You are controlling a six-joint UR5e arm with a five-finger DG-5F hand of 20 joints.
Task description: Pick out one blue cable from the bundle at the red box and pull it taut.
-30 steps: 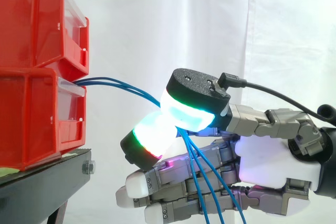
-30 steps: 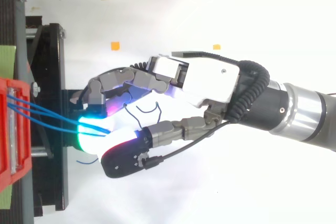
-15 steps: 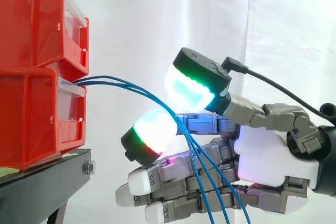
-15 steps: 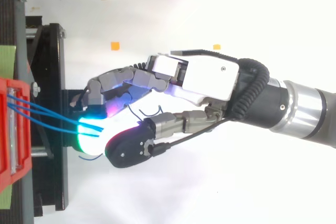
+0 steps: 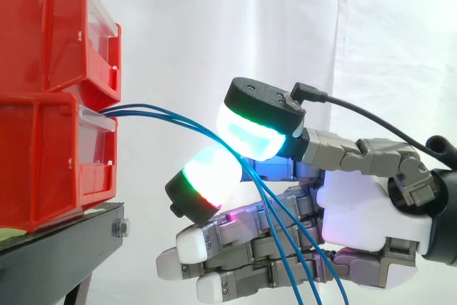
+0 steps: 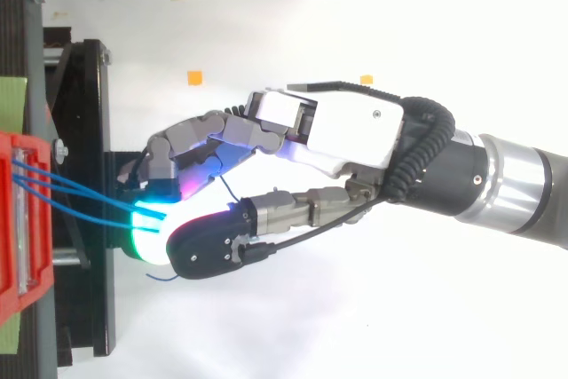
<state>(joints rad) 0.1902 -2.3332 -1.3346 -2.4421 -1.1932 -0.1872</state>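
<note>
Side view: pinches the blue cables (image 5: pixel 153 111) between thumb and finger pads (image 5: pixel 250 133), just off the red box (image 5: pixel 43 162), with loose strands drooping past the hand (image 5: pixel 357 212). Top view: same deal, clamped on a fan of cables from the box edge. Could easily drag several strands instead of one, or lose the lot through a weak pinch.

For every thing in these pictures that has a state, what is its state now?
Red plastic bins: stacked one on the other, resting on the black metal stand.
Thin blue cables: slack, curving out of the lower bin's front, then hanging down across the hand.
Robot hand with glowing pads: shut, thumb and one finger pinching the blue cables.
</note>
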